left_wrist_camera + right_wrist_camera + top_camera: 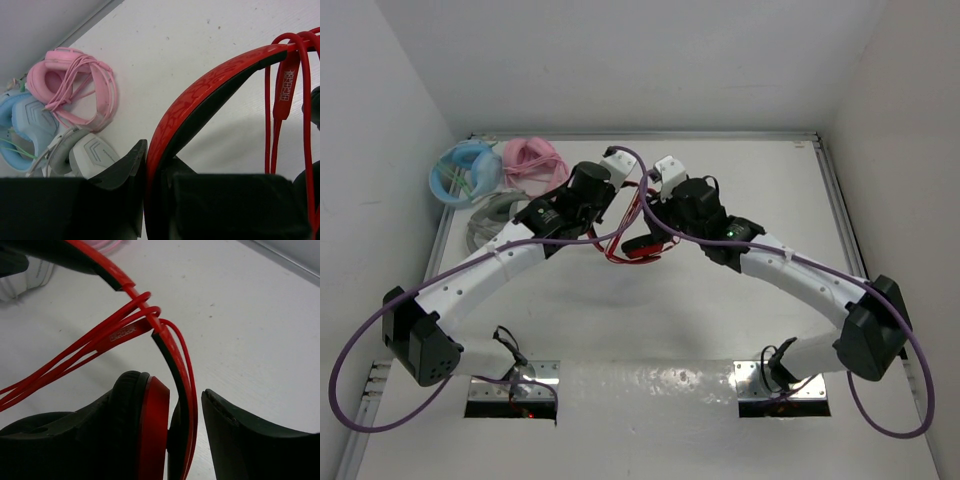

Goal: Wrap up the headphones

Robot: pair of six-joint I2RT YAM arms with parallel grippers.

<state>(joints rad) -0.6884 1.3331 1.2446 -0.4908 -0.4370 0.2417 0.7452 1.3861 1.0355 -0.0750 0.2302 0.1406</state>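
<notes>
Above the middle of the white counter (720, 320), the left gripper (157, 167) clamps the black-and-red headband (200, 95) of the red over-ear headphones (642, 247). The right gripper (175, 425), unclenched, straddles one earcup arm. Winding appears underway; next, the thin red cable (75, 357) needs catching and looping over the band.

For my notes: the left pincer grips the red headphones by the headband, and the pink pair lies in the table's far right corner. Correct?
Not quite: the pink pair lies in the far left corner, per the top view. The left pincer does grip the red headphones by the headband.
</notes>
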